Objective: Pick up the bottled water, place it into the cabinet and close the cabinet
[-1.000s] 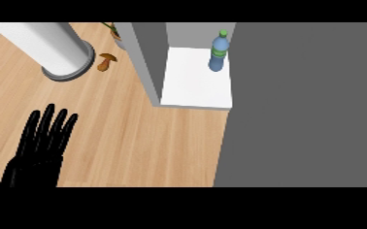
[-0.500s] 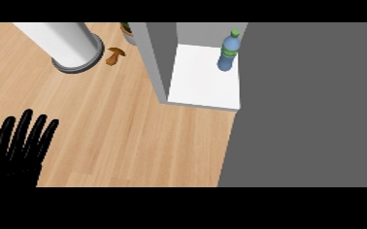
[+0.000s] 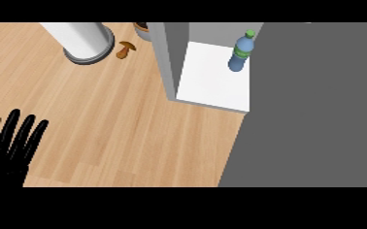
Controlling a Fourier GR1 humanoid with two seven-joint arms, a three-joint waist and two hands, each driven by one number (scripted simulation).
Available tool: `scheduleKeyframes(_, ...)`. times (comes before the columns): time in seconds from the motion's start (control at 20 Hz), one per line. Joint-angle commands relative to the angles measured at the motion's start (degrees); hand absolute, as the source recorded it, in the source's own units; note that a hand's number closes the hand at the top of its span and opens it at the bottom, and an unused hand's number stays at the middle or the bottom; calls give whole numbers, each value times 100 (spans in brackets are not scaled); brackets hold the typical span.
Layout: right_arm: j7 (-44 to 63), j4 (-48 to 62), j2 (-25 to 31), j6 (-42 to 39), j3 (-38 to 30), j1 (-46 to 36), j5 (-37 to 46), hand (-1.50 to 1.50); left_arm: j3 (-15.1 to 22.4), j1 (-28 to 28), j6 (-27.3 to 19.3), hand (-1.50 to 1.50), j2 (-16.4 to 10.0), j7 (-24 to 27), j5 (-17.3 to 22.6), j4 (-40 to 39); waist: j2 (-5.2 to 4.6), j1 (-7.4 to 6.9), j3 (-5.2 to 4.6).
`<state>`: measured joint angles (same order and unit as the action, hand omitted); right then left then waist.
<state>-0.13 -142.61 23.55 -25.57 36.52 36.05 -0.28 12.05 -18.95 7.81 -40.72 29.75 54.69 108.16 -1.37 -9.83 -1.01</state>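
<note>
Bottle [image 3: 241, 53] upright in cabinet [image 3: 166, 58], back right corner of shelf. Left hand [image 3: 18, 148] has slid to the view's lower left edge, fingers straight, holding nothing. I judge placing done; cabinet open, closing remains.

The left hand [image 3: 16, 157] has slid further toward the view's left edge, with less of its straight fingers [image 3: 25, 138] showing; the cabinet [image 3: 171, 58], bottle [image 3: 241, 53] and white cylinder [image 3: 80, 38] now sit further right
</note>
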Motion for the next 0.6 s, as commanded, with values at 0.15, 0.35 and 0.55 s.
scheduleKeyframes(0.15,724,-98,-99,-295,786,-762,57,150,-115,31,254,-150,-170,-49,96,66,-60,-278,-27)
scheduleKeyframes(0.35,759,-105,228,-610,570,-1226,166,-150,-148,79,311,-150,-233,-85,96,36,-47,-453,-48)
scheduleKeyframes(0.55,791,-112,120,-556,526,-1511,66,150,-241,118,337,-150,-281,-115,152,-109,-46,-344,-59)
